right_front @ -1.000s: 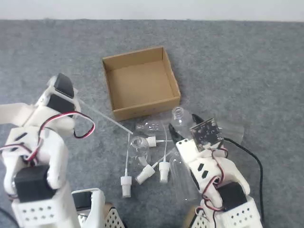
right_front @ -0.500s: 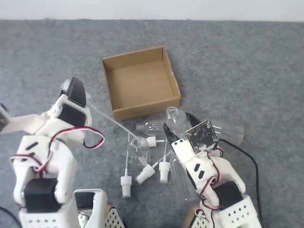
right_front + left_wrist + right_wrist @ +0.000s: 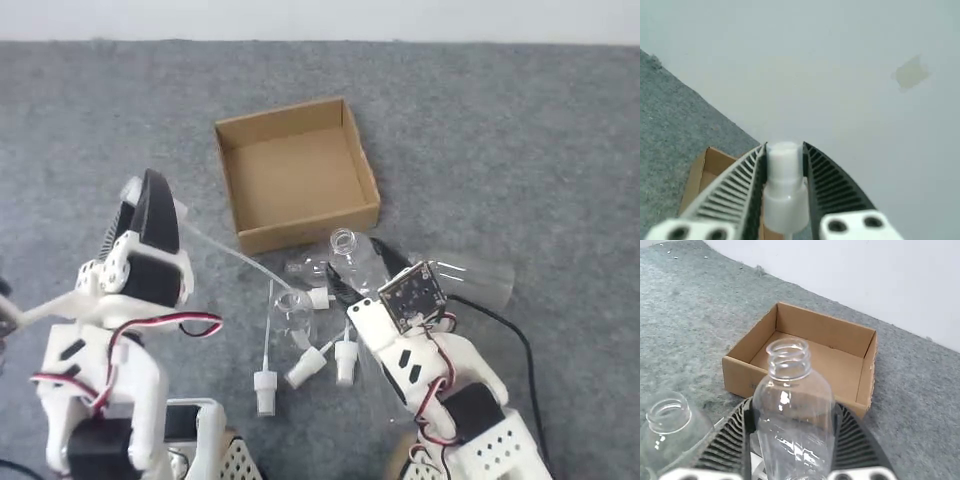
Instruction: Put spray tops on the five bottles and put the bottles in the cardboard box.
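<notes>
Zero bottles sit in the cardboard box [image 3: 295, 175], at twelve o'clock on the bench [image 3: 520, 120]. We find the left jaws pinching a spray top [image 3: 785, 190], the right jaws pinching an uncapped bottle [image 3: 792, 440]; other tops [image 3: 346, 358] lie loose at six.

White arms [image 3: 100, 370], black motors [image 3: 160, 275], red-black cables [image 3: 195, 319] (claw [image 3: 784, 147] ribbed inside).

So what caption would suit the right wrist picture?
Right gripper clamps a capless clear bottle, its mouth toward the cardboard box.
</notes>
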Robot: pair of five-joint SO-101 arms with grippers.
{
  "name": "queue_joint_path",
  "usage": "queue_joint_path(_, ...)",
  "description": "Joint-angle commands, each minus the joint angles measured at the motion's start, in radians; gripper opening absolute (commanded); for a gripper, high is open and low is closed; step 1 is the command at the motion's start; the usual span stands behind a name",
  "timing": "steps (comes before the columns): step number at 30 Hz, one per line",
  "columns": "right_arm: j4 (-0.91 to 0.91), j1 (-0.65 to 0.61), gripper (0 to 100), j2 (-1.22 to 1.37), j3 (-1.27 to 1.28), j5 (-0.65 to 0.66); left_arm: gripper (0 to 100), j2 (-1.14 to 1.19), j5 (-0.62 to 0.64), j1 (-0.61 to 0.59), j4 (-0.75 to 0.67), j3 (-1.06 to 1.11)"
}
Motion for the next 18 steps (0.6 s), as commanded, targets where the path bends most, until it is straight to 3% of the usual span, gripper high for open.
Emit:
queue_joint_path(1, -0.018, -0.013, 0.6, -0.021, -0.014, 0.018, 1, -0.060, 0.005, 0.003, -0.114, 0.058)
queue_joint_path(8, 0.031, -0.015, 0.6, -0.021, -0.020, 0.138, 1, -0.138, 0.005, 0.005, -0.258, 0.191)
queue_joint_path(18, 0.068, -0.015, 0.6, -0.021, -0.026, 0.144, 1, -0.315, 0.000, 0.012, -0.445, 0.338)
